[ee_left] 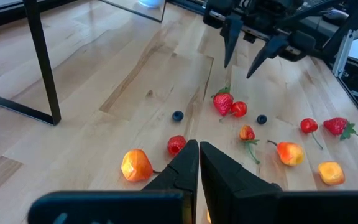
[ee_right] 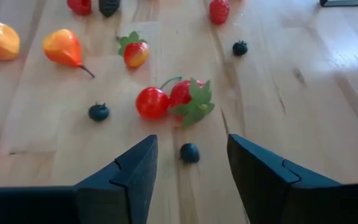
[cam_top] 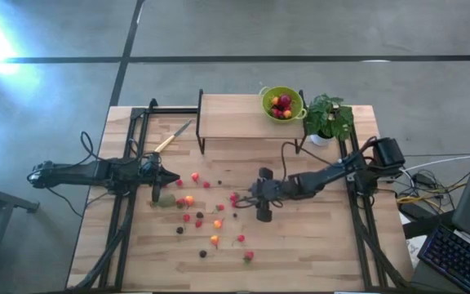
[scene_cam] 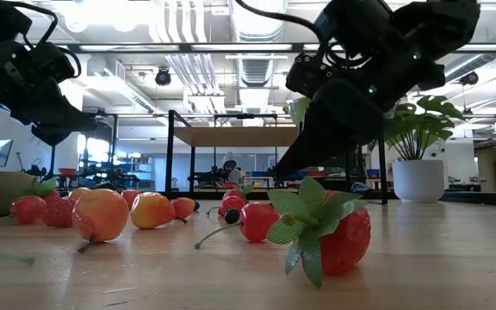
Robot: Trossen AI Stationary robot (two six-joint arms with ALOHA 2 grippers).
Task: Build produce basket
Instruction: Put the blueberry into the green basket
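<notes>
On the table's left side: left gripper [cam_top: 160, 177], fingers pressed together on nothing, parked beside the brownish-green kiwi-like fruit [cam_top: 166, 199]; a yellow-handled knife [cam_top: 172, 137] lies farther back.

Mid-table: loose produce, still to be gathered — an orange fruit [cam_top: 189, 200], assorted small red and dark pieces, a strawberry [cam_top: 249, 256] near the front edge, and a red strawberry with a cherry tomato [ee_right: 151, 102] touching it. By count, most of the load remains on the wood; task judged early to middle.

Centre-right: right gripper [cam_top: 263, 198], jaws apart and empty, hovering low over the scatter. Its wrist view shows a dark blueberry [ee_right: 189, 152] lying between the two fingers, with the strawberry-and-tomato pair just beyond. Likely next pick, as a judgement only.

On the raised shelf at the back: lime-green colander [cam_top: 268, 95], already holding several red and yellow fruits; well apart from both grippers. Potted plant [cam_top: 328, 117] stands just beside it.
</notes>
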